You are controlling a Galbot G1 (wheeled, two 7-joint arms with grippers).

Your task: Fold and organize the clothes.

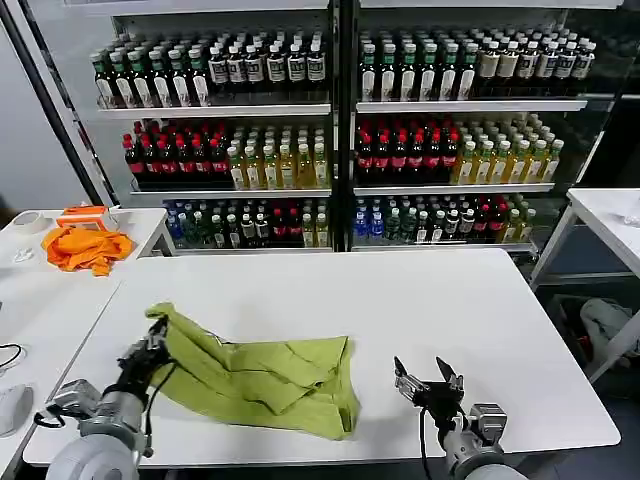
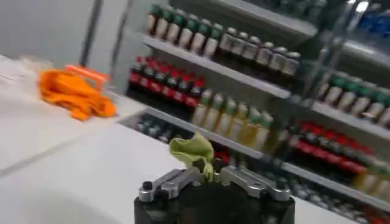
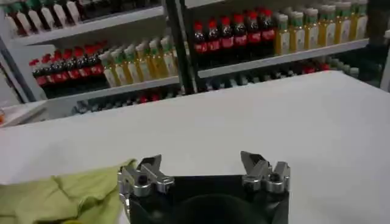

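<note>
The lime yellow-green T-shirt [image 1: 260, 375] lies crumpled and partly folded on the white table [image 1: 400, 300], toward the front left. My left gripper [image 1: 155, 335] is shut on the shirt's left corner, lifting it well above the table. In the left wrist view that pinched fabric [image 2: 194, 152] sticks up from between the closed fingers of the left gripper [image 2: 206, 169]. My right gripper [image 1: 428, 378] hovers open over bare table, to the right of the shirt's right edge. In the right wrist view the right gripper [image 3: 202, 163] holds nothing, and the shirt's edge [image 3: 67, 195] lies to one side.
An orange cloth [image 1: 88, 248] lies on a side table [image 1: 140, 225] at the back left, also in the left wrist view as an orange heap [image 2: 73, 94]. Shelves of bottles [image 1: 340, 130] stand behind the table. Another white table [image 1: 610, 215] stands at the right.
</note>
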